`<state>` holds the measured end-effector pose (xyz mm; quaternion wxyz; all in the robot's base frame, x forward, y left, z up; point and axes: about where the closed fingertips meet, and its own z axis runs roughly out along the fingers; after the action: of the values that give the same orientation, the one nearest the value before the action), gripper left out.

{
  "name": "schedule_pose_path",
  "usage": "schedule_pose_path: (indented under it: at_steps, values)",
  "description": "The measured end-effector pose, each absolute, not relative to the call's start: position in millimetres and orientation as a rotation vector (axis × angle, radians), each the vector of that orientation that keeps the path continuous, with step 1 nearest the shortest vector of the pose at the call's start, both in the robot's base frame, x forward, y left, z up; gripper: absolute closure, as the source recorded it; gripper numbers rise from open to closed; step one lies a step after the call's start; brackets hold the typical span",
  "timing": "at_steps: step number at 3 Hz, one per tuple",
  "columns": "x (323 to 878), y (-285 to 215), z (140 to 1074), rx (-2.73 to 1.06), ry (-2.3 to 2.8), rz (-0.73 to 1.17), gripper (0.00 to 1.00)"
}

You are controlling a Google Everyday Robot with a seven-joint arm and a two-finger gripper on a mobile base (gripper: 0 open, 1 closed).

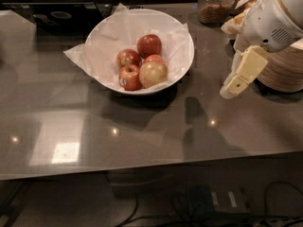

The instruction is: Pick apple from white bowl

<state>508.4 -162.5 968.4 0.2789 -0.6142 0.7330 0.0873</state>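
Note:
The white bowl (pixel 184 46) stands on the grey counter at the back centre, lined with crumpled white paper. Several apples lie in it. The largest apple (pixel 153 73), pale yellow-green with a reddish blush, is at the front right of the pile. Smaller red apples (pixel 149 45) lie behind it, and a red apple with a sticker (pixel 129 77) is to its left. My gripper (pixel 233 86) hangs at the right, above the counter, well to the right of the bowl and apart from it, with its cream finger (pixel 245 71) pointing down-left.
Stacks of beige paper plates (pixel 284 72) stand at the right behind the arm. A glass jar of brown contents (pixel 215 6) is at the back right. A dark tray (pixel 57 18) lies at the back left. The counter's front edge runs along the lower part of the view.

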Motion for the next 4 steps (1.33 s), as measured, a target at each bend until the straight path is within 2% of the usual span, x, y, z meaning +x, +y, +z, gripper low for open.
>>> schedule_pose_path:
  at_steps: [2,3,4]
  values:
    - [511,-161,967,-1.627,1.960,0.235,0.00]
    - [529,-128,966,-1.647,1.848,0.294,0.00]
    - [541,-99,969,-1.677,1.758,0.336,0.11]
